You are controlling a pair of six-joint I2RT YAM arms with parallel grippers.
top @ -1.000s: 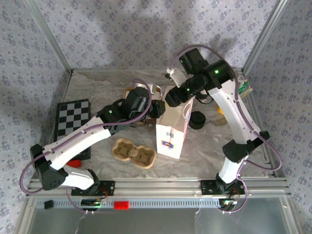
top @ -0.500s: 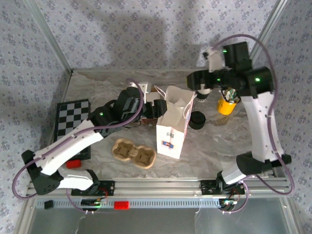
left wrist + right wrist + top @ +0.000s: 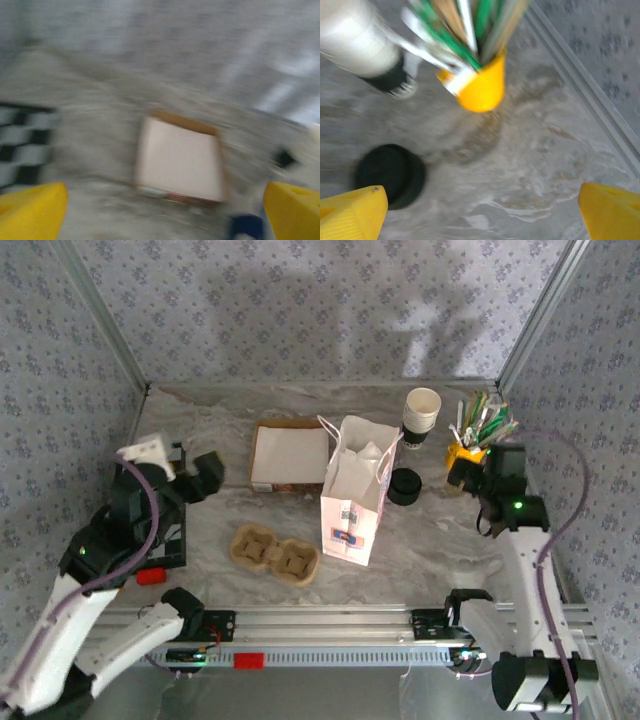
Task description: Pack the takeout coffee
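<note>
Paper bag: upright, mid-table.
Left claw: fingers wide apart, box at 12 o'clock.
Right claw: spread, lids at 10 o'clock, yellow pot at 12.

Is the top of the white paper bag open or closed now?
Open. The bag stands upright on the table, and the view from above shows its mouth spread wide, with its inner walls visible.

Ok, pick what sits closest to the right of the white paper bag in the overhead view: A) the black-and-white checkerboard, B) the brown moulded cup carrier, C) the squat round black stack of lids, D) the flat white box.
C: the squat round black stack of lids sits just right of the white paper bag, while the other three lie to its left.
</note>
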